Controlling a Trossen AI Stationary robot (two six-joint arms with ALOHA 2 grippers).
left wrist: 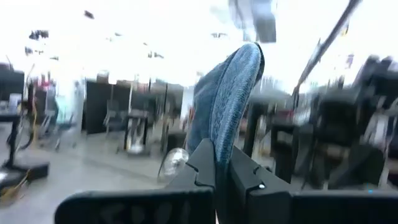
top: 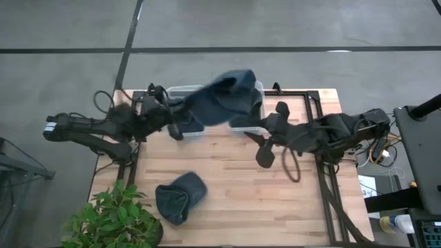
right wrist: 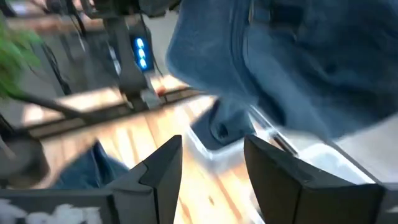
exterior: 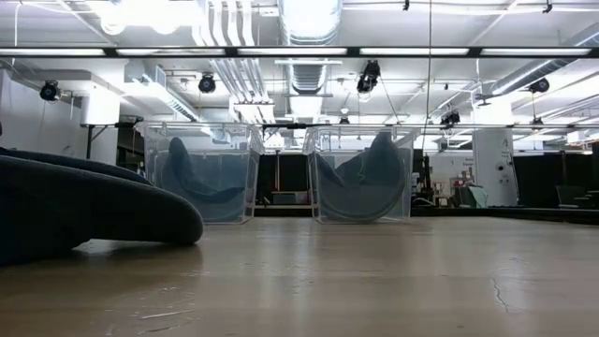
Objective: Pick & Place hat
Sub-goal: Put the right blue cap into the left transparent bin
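Note:
A blue denim hat is raised above the two clear bins at the table's far edge, held by my left gripper, which is shut on it. The right wrist view shows this hat held in the air, clear of the bins' rims. A second blue hat lies on its side on the near part of the table, and the low view has it at the left. My right gripper is open and hovers near the right bin, touching nothing. My left gripper pinches a fold of the hat's fabric between its two fingers. The hat stands out past the fingertips, lifted clear of the table and bins. Which part of the hat this is, I cannot tell.
Each clear bin holds blue hats, as the low view shows. A potted plant stands at the table's near left corner. Bare wood lies between the lying hat and the right arm.

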